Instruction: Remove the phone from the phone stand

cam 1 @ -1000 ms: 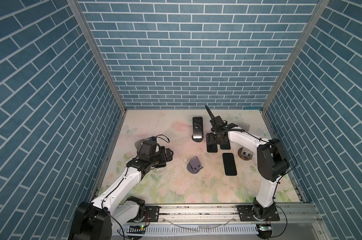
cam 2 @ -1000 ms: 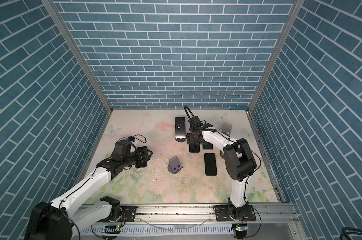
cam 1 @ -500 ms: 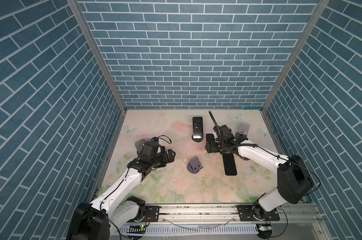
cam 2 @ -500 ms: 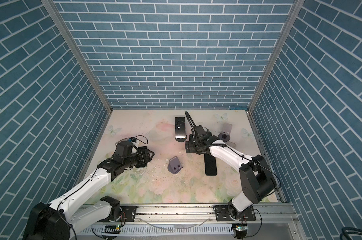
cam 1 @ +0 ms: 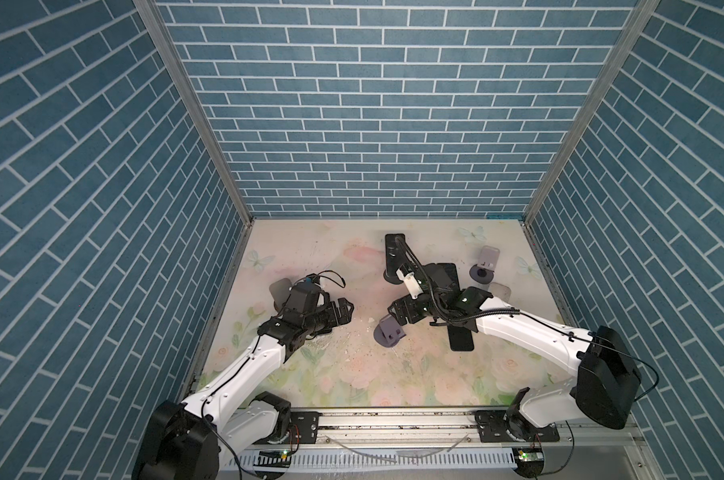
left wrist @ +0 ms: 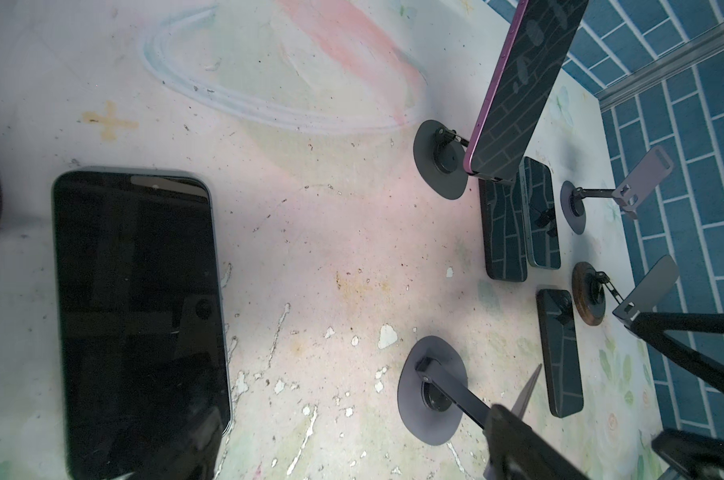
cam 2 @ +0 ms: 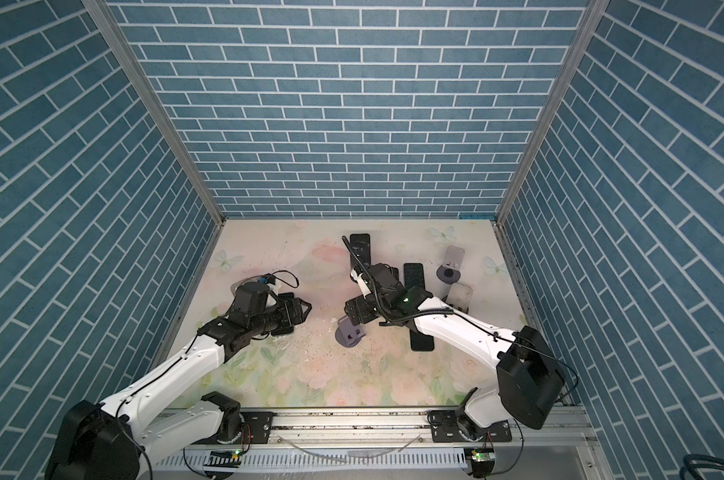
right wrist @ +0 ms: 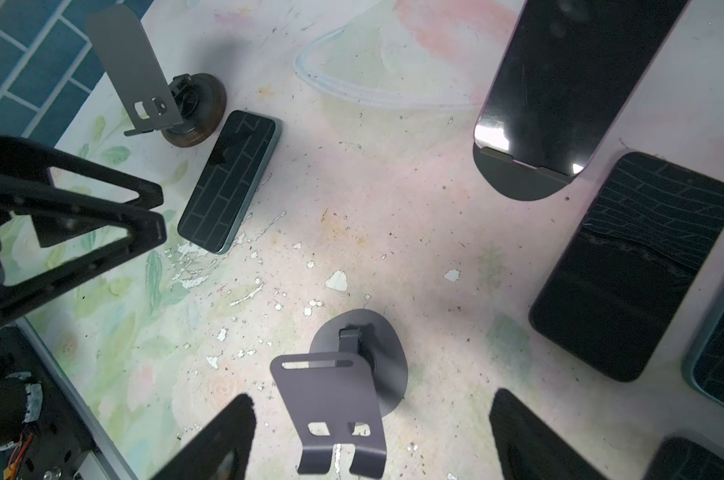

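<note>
1. Nearest the front edge of the bench (cam 1: 352, 382), right of the middle, a dark phone (cam 1: 460, 338) lies flat. Its glass mirrors the brick wall.
2. Just left of it stands an empty grey-purple stand (cam 1: 387, 332) on a round base. The right gripper (right wrist: 370, 397) hangs over it with jaws spread wide. The stand's plate lies between the fingers, and nothing is held.
3. Toward the left edge, the left gripper (cam 1: 346, 313) hangs with jaws fully apart and empty. Below it a black phone (left wrist: 140, 324) lies flat, screen up.
4. Farther back, right of the middle, a wide dark phone (left wrist: 503, 237) and a blue-edged phone (left wrist: 541, 216) lie flat, side by side with a narrow gap between them.
5. By the right edge are two empty stands, a brown-based stand (left wrist: 588, 299) and, behind it, a grey stand (cam 1: 486, 266).
6. Farthest, in the middle near the back edge, the phone (cam 1: 391, 253) is on the phone stand (left wrist: 441, 160).
   - It leans back with its bottom edge seated in the stand's lip.
   - It is tall and slim, with a glossy black screen and a purple metal rim carrying side buttons.
   - The glass shows smudges, brick reflections and glare at the lower corners.
   - The phone stand has a dark round base.
</note>
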Controlling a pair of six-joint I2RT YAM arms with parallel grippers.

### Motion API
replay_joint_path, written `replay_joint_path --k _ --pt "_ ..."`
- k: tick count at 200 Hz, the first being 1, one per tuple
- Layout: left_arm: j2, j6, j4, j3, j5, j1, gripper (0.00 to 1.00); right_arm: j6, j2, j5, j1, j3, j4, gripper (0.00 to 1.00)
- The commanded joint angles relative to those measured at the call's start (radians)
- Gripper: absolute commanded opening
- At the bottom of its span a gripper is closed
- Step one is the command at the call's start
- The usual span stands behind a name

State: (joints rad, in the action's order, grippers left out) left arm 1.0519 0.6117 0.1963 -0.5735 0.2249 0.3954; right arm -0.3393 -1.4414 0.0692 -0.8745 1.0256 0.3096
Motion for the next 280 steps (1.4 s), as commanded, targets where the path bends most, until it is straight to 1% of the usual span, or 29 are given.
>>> replay_joint_path --k 1,76,115,164,192,242,255,272,280 --pt "0.014 0.0 -0.012 -0.002 -0.009 0.007 1.0 0.031 -0.02 0.013 -0.026 -0.017 0.002 0.9" --pt "0.058 -0.005 -0.024 -0.017 -0.006 0.007 1.0 0.019 -0.116 -0.023 -0.111 0.02 0.01 0.9" --pt "0.084 -0.006 -0.037 -0.02 -0.003 0.008 1.0 0.016 -0.164 -0.026 -0.128 0.04 0.021 0.89" --pt "0.108 -0.007 -0.052 -0.016 0.0 0.008 1.0 0.009 -0.216 -0.084 -0.138 0.068 0.046 0.89" --pt "0.119 -0.007 -0.06 -0.012 0.001 0.007 1.0 0.001 -0.24 -0.101 -0.139 0.083 0.046 0.86" --pt "0.128 -0.014 -0.062 -0.011 -0.004 0.008 1.0 -0.015 -0.268 -0.124 -0.14 0.108 0.055 0.76" --pt "0.132 -0.017 -0.062 -0.012 -0.004 0.007 1.0 -0.015 -0.272 -0.126 -0.139 0.113 0.057 0.69" --pt "0.141 -0.02 -0.063 -0.015 -0.004 0.007 1.0 -0.016 -0.279 -0.132 -0.139 0.119 0.061 0.51" --pt "0.143 -0.022 -0.066 -0.017 -0.002 0.007 1.0 -0.017 -0.284 -0.135 -0.139 0.126 0.068 0.49"
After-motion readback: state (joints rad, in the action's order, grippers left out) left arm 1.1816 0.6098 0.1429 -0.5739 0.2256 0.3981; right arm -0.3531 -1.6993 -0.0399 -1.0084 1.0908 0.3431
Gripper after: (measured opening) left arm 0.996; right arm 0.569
